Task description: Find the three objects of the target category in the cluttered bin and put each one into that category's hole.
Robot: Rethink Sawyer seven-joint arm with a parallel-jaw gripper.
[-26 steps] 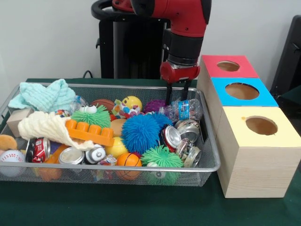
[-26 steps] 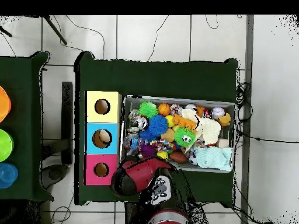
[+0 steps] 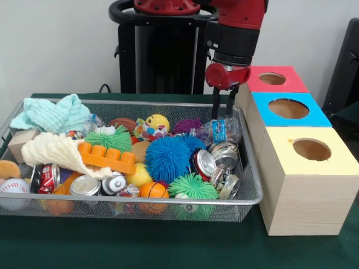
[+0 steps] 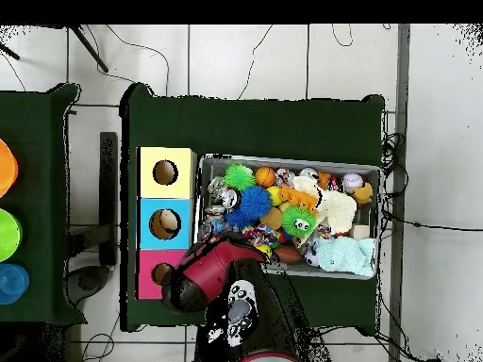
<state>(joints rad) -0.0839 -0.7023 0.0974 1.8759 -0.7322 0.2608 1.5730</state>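
The wire-mesh bin [image 3: 168,200] is full of mixed toys and cans. A clear wrinkly bottle with a blue label band [image 3: 220,130] lies at the bin's far right corner, next to the boxes. My gripper [image 3: 223,111] hangs straight above this bottle, open, with its dark fingers [image 3: 216,107] just over the bottle and nothing held. The red-panelled box's hole [image 3: 272,78] is the far one of the three, just right of the gripper. In the overhead view my arm [image 4: 212,269] covers the gripper and that corner of the bin [image 4: 283,158]; the red panel's hole [image 4: 162,274] shows beside it.
Blue-panelled [image 3: 288,107] and yellow-panelled [image 3: 311,149] boxes stand along the bin's right side. Crushed cans [image 3: 221,162] lie just in front of the bottle. Spiky balls [image 3: 167,158], an orange block [image 3: 107,157], cloths [image 3: 53,112] and small balls fill the rest.
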